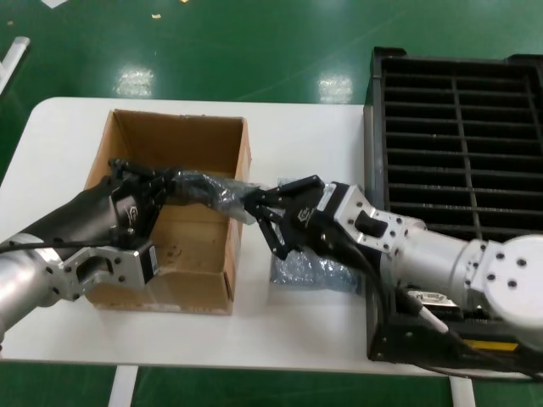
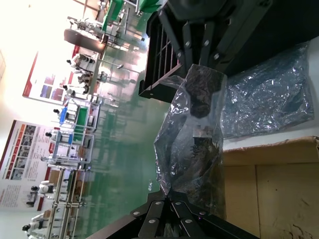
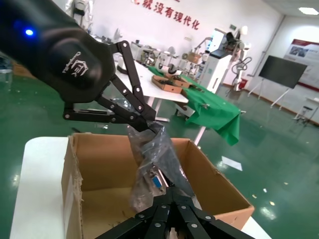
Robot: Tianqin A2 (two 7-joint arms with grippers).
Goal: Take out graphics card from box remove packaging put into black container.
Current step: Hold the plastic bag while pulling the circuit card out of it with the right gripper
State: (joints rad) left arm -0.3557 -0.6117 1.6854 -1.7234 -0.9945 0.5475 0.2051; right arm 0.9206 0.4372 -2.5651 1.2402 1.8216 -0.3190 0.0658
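I see my left gripper (image 1: 172, 185) over the box (image 1: 174, 246), and its fingers (image 1: 153, 188) are pinched shut on one end of the bag (image 1: 212, 193). My right gripper (image 1: 259, 214) is just past the box's right wall, and its fingers (image 1: 270, 202) are closed on the other end of the same bag. So the bag hangs in the air between the two sets of fingers, stretched across the box's right edge. The card (image 3: 158, 180) is inside the bag; through the clear plastic I can make out a dark board and a small blue port close to my right fingers. In the left wrist view the bag (image 2: 192, 144) runs from my left fingers (image 2: 159, 211) up to the right gripper (image 2: 202, 55), and the dark card (image 2: 202, 89) shows through it. In the right wrist view the left gripper (image 3: 149, 122) nips the top of the bag (image 3: 149, 164) above the open box (image 3: 99, 174). A second crinkly bag (image 1: 314, 273) lies flat on the white table (image 1: 305, 127), under my right fingers and just beside the box. The black crate (image 1: 458, 127) with its many slots sits behind my right arm, well apart from the fingers.
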